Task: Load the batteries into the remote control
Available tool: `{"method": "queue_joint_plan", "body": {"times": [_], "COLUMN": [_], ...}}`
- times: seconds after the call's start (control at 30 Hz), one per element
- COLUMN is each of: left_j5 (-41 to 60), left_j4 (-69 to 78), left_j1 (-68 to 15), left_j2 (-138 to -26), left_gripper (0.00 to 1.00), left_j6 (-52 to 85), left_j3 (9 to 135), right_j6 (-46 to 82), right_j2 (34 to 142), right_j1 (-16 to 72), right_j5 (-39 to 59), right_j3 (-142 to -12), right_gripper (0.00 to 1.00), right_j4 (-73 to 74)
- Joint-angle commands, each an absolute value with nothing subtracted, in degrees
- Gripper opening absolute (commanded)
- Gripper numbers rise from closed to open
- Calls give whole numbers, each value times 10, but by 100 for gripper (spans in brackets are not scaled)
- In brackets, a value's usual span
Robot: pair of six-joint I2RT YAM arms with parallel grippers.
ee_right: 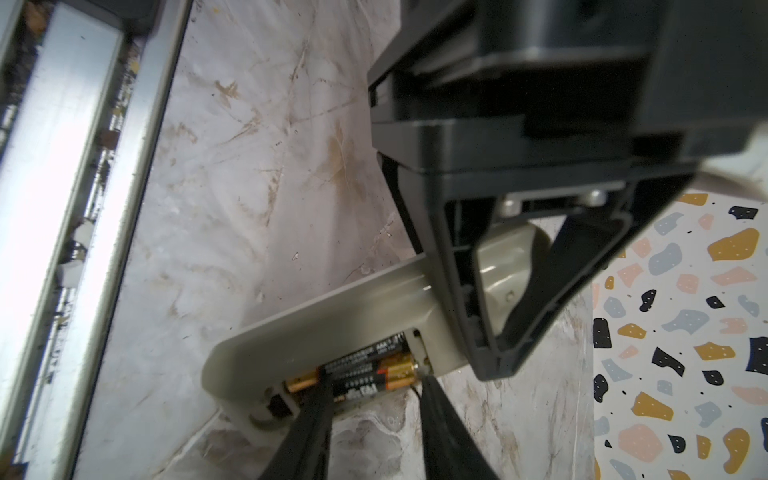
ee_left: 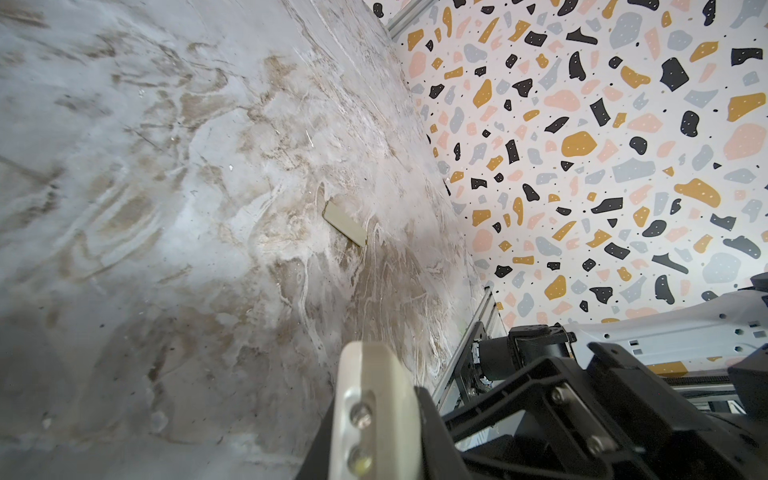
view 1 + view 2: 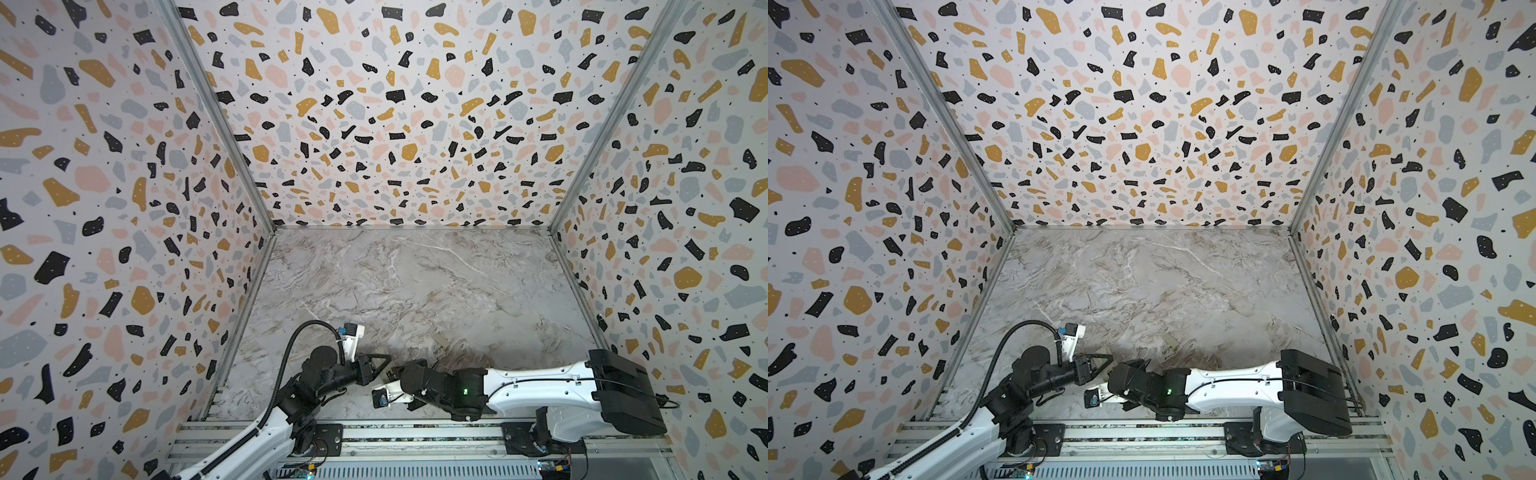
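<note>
Where the right wrist camera looks along its own fingers, the remote control [image 1: 332,324] shows back-up with its bay open. Both batteries [image 1: 361,370] lie side by side inside, gold showing at either end of the bay. Right gripper [image 1: 374,380]: jaws apart, one finger over the batteries, the other past the bay's end, nothing pinched. Left gripper [image 1: 494,286]: clamped across the remote's other half. The remote is held clear of the surface.

Left wrist view: the remote's rounded end juts past the clamp. The cover piece [image 2: 345,226] lies flat on the marble table [image 2: 145,187], well apart.

Both top views: the grippers meet near the front rail and hide the remote almost wholly. The cover piece [image 3: 441,341] sits beyond them.

Handling, as judged:
- Remote: light, stiff, smooth plastic, likely slippery. Hold it across the long edges, clear of the bay.
- Batteries: hard and round, apt to roll. Take them mid-barrel and press flat to seat them.
- Cover piece: thin and flat, awkward to lift. Take it by the edges.
</note>
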State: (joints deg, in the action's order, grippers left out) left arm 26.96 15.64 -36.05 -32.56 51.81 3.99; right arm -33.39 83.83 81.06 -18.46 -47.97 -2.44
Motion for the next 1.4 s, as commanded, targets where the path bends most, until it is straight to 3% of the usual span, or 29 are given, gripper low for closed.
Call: {"method": "queue_joint_plan", "body": {"times": [0.0,0.43,1.0,1.2,1.37], "left_j5": [372,374,374,370,369], "left_j4": [289,297,294,284,283], "left_j1": [-376,-388,-397,-398,-398], "left_j2": [-313,-313,-300,-300,-301], "left_gripper": [0,0,0,0,0], "left_j6": [551,552,550,546,545], "left_j3": [54,54,59,60,61], "right_j6": [-337,-331,-340,-338,-338], "right_j2": [847,875,885,887,882], "right_j1": [797,780,771,773,780], "right_j5": [-160,-106,-132,-159,-178], "right_j3": [-501,-526,-512,-507,-502], "right_gripper": [37,23,11,11,23], "right_j4": [-47,-101,-105,-110,-106]}}
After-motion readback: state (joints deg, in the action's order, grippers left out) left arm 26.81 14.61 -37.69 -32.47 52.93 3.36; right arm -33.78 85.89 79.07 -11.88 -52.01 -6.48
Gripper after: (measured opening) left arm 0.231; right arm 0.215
